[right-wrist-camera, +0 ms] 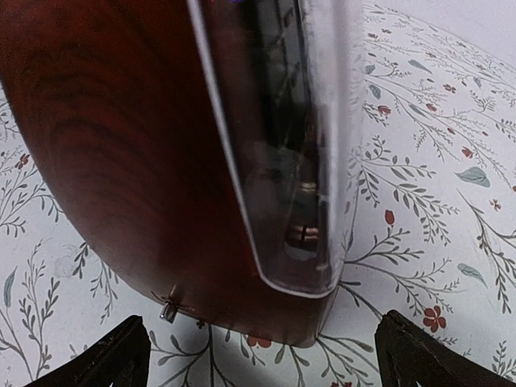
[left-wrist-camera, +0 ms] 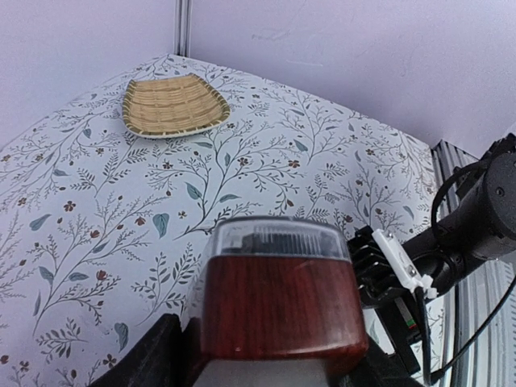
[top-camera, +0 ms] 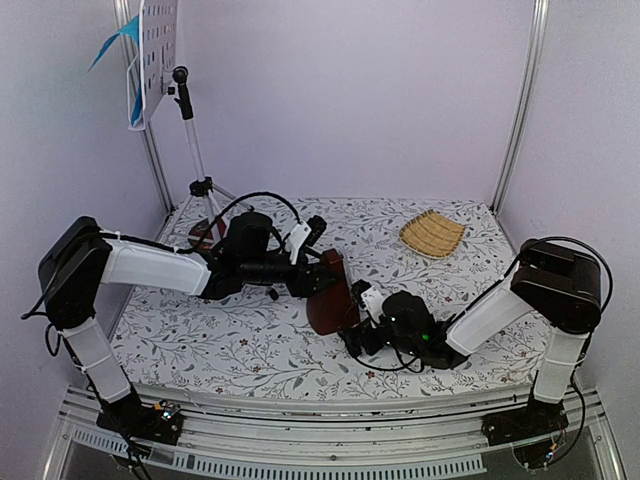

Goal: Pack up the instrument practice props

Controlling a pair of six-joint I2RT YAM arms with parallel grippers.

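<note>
The dark brown metronome (top-camera: 328, 291) with its clear front cover stands upright on the table at mid-centre. My left gripper (top-camera: 313, 262) is shut on its narrow upper end; in the left wrist view the metronome (left-wrist-camera: 278, 302) fills the gap between the dark fingers (left-wrist-camera: 149, 359). My right gripper (top-camera: 366, 304) stands open just to its right, its fingers (right-wrist-camera: 117, 359) spread wide on either side of the metronome (right-wrist-camera: 137, 145) without touching it. The silver tripod music stand (top-camera: 193, 140) rises at the back left, with blue and cream music sheets (top-camera: 128, 45) on its white perforated desk (top-camera: 160, 45).
A woven bamboo tray (top-camera: 432, 234) lies at the back right of the floral tablecloth (top-camera: 250, 340); it also shows in the left wrist view as the tray (left-wrist-camera: 172, 106). Metal frame posts (top-camera: 522, 100) stand at the back corners. The stand's legs (top-camera: 205, 215) spread behind my left arm.
</note>
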